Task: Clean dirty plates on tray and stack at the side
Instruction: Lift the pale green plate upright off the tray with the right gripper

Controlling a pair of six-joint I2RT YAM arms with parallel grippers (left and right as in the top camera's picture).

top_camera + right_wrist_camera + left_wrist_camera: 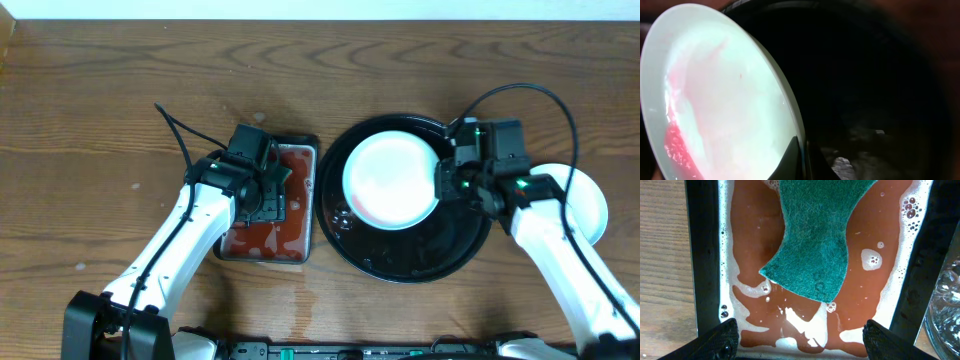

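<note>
A pale mint plate (392,180) with a red smear near its edge (715,100) is tilted over the large round black tray (400,262). My right gripper (445,180) is shut on the plate's right rim, one finger on each side of it (802,160). The tray's wet black floor shows behind the plate (880,75). Another pale plate (592,205) lies on the table right of the tray, partly hidden by my right arm. My left gripper (270,195) is open and empty (800,335) just above the red liquid, near a green sponge (812,240).
The small rectangular black tray (312,200) of red soapy liquid sits left of the round tray, almost touching it; its rim shows in the left wrist view (702,255). The sponge lies in the liquid. Bare wooden table surrounds both trays.
</note>
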